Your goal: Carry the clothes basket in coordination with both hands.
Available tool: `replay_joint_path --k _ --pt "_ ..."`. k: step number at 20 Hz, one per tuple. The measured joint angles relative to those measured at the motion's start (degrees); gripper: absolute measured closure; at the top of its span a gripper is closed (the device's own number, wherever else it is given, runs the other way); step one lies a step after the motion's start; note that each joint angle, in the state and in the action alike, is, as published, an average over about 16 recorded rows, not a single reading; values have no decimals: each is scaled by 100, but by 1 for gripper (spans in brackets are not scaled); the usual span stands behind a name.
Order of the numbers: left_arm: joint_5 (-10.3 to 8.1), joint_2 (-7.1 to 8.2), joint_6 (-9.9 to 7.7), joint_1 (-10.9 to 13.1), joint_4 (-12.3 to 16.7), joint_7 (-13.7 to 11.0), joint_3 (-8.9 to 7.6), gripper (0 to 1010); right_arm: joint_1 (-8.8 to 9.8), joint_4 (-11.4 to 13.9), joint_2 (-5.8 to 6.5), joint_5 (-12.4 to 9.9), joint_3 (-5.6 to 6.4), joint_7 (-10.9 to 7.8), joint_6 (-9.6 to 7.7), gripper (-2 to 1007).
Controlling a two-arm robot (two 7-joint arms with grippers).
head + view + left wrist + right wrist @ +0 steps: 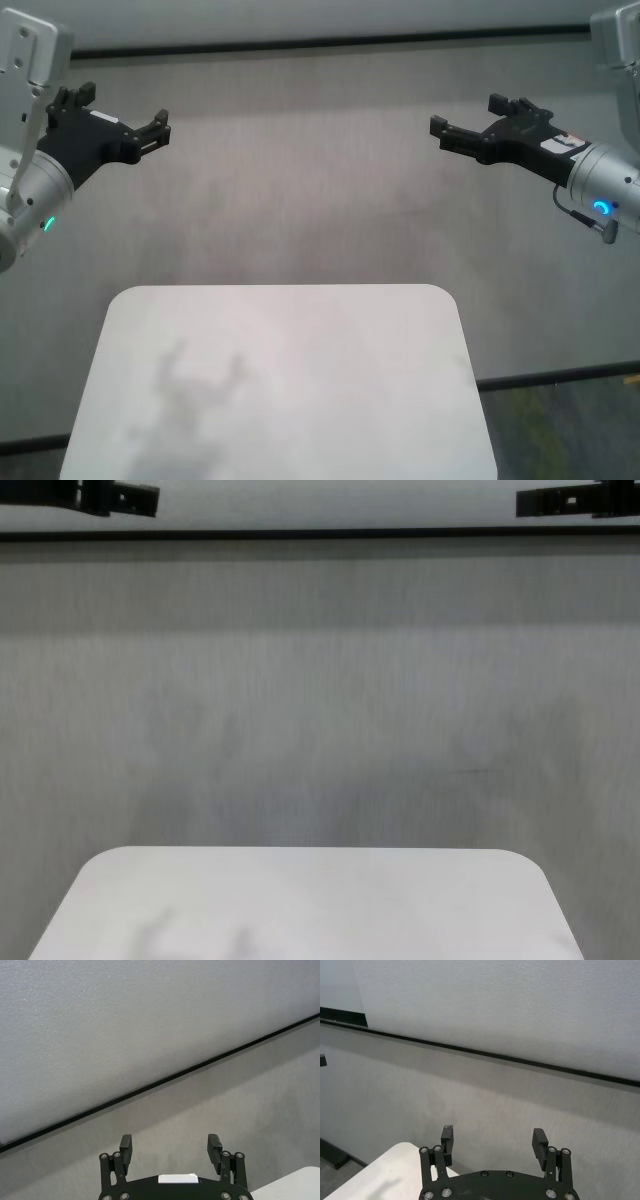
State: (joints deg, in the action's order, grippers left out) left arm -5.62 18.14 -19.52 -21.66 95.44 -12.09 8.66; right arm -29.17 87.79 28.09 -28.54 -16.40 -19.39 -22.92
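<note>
Left gripper (160, 128) and right gripper (437, 130) both hang wide open, holding nothing, well apart; white surface (280, 390) sits below between them.

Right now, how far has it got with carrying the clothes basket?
Nothing looks done: no basket shows in any view. The white table is there, and both pincers hang above and beyond it, wide apart: left pincer, right pincer, both open and holding nothing. Finding, gripping and carrying the basket all remain.
</note>
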Motion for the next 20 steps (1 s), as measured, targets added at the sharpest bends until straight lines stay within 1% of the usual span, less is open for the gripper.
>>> replay_joint_path --k 20 --pt "0 0 0 0 0 0 0 8 0 0 0 0 0 0 0 1"
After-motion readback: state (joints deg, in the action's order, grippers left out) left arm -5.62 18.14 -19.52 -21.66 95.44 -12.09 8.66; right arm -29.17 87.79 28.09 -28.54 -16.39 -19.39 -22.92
